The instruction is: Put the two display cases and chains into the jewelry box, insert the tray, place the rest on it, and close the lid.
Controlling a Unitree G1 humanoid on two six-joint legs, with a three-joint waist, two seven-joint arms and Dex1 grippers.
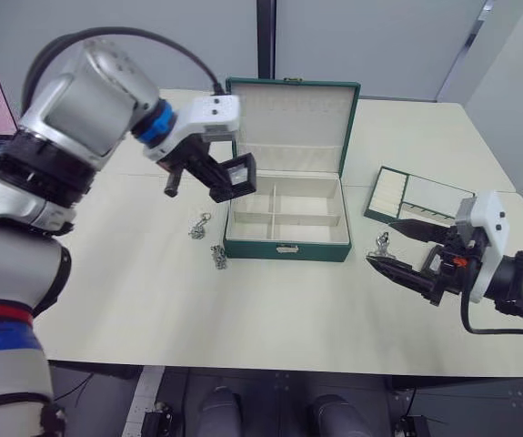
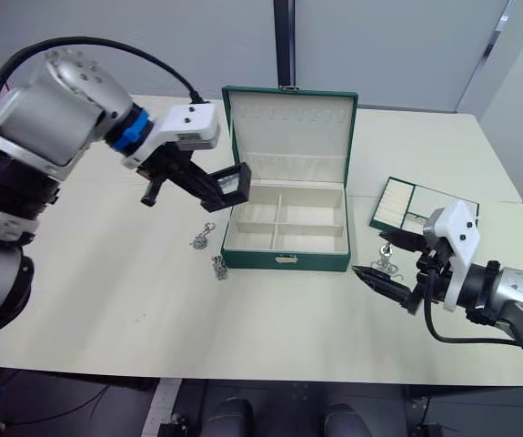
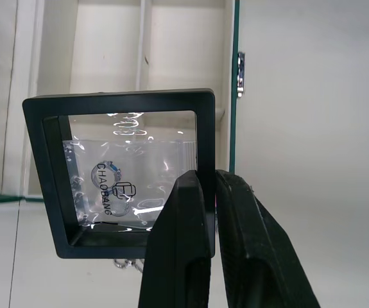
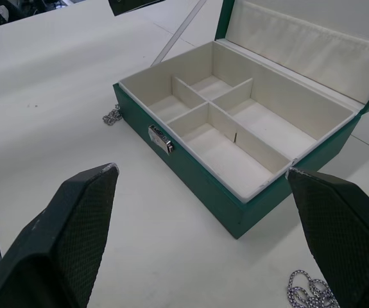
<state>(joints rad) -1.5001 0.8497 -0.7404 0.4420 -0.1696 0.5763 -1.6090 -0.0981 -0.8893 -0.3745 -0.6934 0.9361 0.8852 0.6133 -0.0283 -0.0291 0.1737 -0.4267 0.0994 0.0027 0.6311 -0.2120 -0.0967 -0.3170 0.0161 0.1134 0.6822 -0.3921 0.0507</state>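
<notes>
Left wrist view first: left claw (image 3: 206,192) clamped on one side of the square black-framed display case with a clear film window (image 3: 123,170), held in the air over the left wall of the open green jewelry box with cream lining (image 1: 286,248). Best done by carrying the case further inward, past the wall and over a compartment directly ahead of the claw, lowering until it sits flat or leans low, then letting go; release from height likely to make it bounce or tip onto a divider. Worth keeping the frame level so no corner catches the rim.

Right claw (image 1: 405,253) spread wide and empty, well above the cream tabletop (image 1: 152,300), with a small silver chain (image 1: 382,244) just beside its fingertips and the green-edged insert tray with cream slots (image 1: 416,196) lying just behind it.

Box compartments, four of them, all bare; lid upright. Two more silver chains (image 1: 208,238) on the tabletop beneath the left claw, just outside the box's left wall.
</notes>
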